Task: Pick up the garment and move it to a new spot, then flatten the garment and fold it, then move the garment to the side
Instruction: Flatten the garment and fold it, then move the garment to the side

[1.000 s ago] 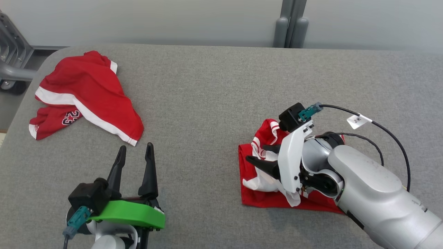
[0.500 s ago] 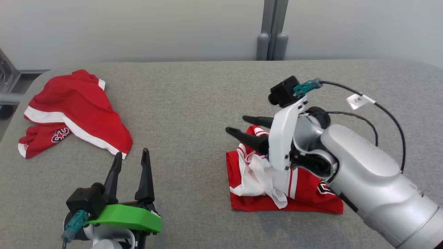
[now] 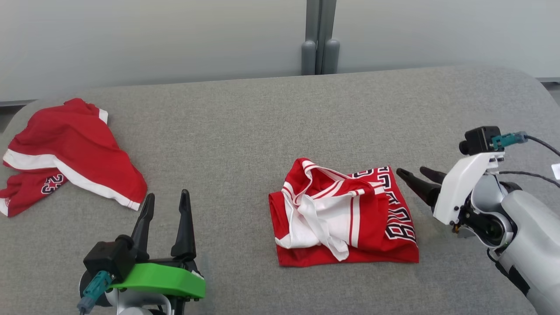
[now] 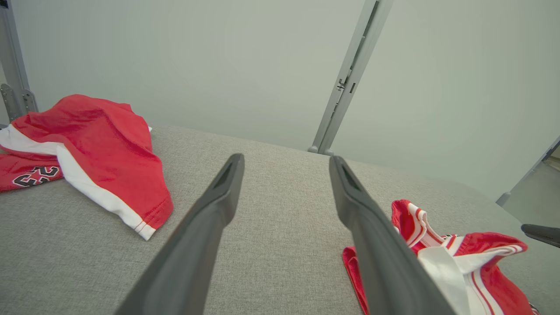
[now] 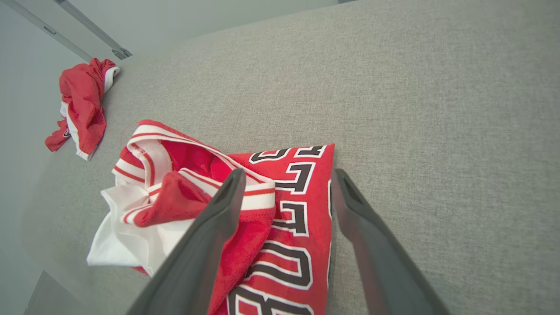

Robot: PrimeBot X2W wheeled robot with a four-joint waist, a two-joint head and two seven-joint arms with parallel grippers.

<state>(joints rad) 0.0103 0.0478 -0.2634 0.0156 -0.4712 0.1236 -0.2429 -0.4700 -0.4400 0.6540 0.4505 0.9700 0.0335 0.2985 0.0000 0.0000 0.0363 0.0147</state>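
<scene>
The garment (image 3: 350,218), a red and white jersey with black lettering, lies loosely folded in the middle of the grey table (image 3: 245,131). Nothing holds it. My right gripper (image 3: 412,171) hovers open just beyond the jersey's right edge, fingers pointing at it. In the right wrist view the open right gripper (image 5: 288,173) hangs over the jersey (image 5: 297,210) with nothing between its fingers. My left gripper (image 3: 168,195) is open and empty near the front left. The left wrist view shows my left gripper (image 4: 286,158) over bare cloth, with the jersey (image 4: 481,271) to its right.
A second red garment with white trim, a pair of shorts (image 3: 74,148), lies crumpled at the table's far left, also in the left wrist view as shorts (image 4: 96,140). A grey post (image 3: 318,39) stands behind the table's back edge against a pale wall.
My right gripper has lifted off the jersey and drawn back to its right side, leaving it lying on the table. The head camera has shifted. The left gripper has stayed put.
</scene>
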